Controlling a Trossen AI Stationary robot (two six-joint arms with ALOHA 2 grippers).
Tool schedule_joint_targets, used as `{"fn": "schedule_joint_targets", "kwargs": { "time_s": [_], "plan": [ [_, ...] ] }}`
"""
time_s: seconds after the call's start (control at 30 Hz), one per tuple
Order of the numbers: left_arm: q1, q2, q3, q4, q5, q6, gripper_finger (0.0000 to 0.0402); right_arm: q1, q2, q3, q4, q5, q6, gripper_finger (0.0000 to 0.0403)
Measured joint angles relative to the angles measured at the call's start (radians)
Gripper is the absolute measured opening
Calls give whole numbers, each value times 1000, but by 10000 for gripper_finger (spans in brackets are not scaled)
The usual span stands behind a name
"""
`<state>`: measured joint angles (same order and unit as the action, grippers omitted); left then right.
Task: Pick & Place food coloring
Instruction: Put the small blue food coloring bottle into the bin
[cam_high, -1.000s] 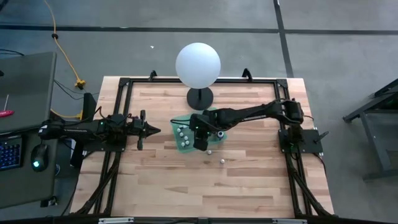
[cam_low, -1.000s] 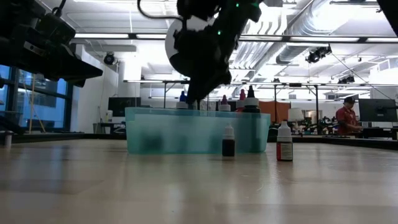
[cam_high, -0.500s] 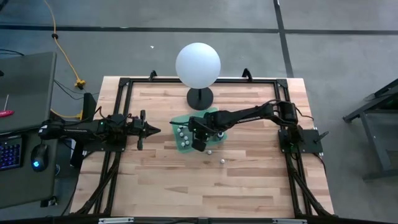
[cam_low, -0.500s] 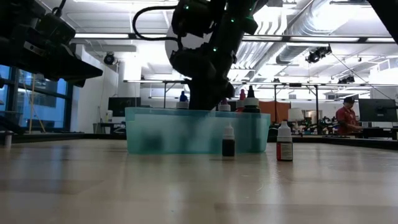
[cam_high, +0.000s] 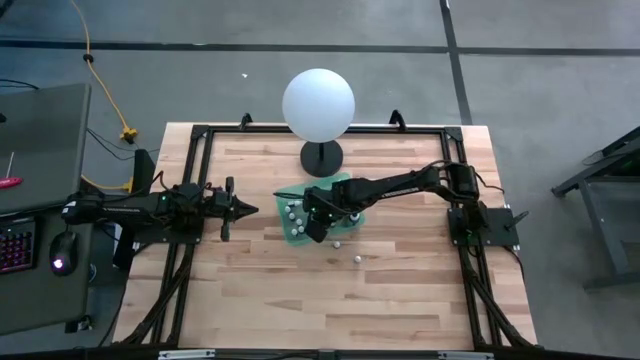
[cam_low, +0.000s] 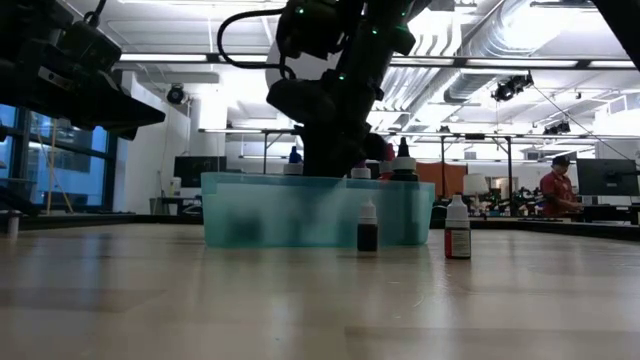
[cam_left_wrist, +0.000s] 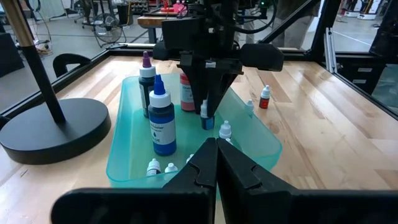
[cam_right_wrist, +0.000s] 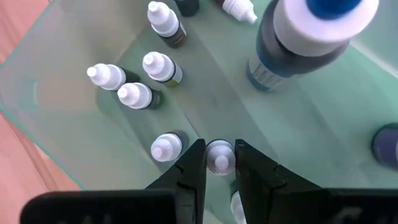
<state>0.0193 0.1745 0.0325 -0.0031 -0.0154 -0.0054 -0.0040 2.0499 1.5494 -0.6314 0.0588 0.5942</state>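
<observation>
The food coloring is a set of tiny white-capped bottles. Several (cam_right_wrist: 135, 94) stand on the floor of a teal tray (cam_high: 297, 236) at mid-table. Two more (cam_high: 356, 258) (cam_high: 337, 243) stand on the wood just in front of its right end. My right gripper (cam_right_wrist: 219, 167) reaches down into the tray, shut on one small blue-bodied bottle (cam_left_wrist: 205, 119). My left gripper (cam_high: 245, 209) waits shut at the table's left, pointing level at the tray (cam_left_wrist: 124, 149). My right gripper pinches the small bottle's white cap (cam_right_wrist: 219, 155) between its two fingers. The fingers come from above, slanting down from the table's right side. The bottle hangs upright below the fingertips, low inside the tray. Whether its bottom touches the tray floor I cannot tell.
Four taller bottles stand in the tray: a blue one (cam_left_wrist: 163, 121), a purple-topped one (cam_left_wrist: 147, 81), a red one (cam_left_wrist: 185, 90) and a black-topped one. A white sphere lamp (cam_high: 318, 103) on a black round base (cam_high: 322, 157) stands just behind the tray. Bare wood lies toward the near edge.
My right gripper has gone down into the tray with the small bottle and rolled its wrist. It has stayed shut on the bottle and has kept still for the last half second.
</observation>
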Motion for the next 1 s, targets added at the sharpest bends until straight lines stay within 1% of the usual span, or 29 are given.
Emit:
{"fn": "schedule_joint_targets", "kwargs": {
  "time_s": [0.27, 1.0],
  "plan": [
    [0, 0, 0, 0, 0, 0, 0, 0, 0, 0, -8, 12, 5, 63],
    [0, 0, 0, 0, 0, 0, 0, -1, 0, 0, -7, 10, -10, 100]
  ]
}}
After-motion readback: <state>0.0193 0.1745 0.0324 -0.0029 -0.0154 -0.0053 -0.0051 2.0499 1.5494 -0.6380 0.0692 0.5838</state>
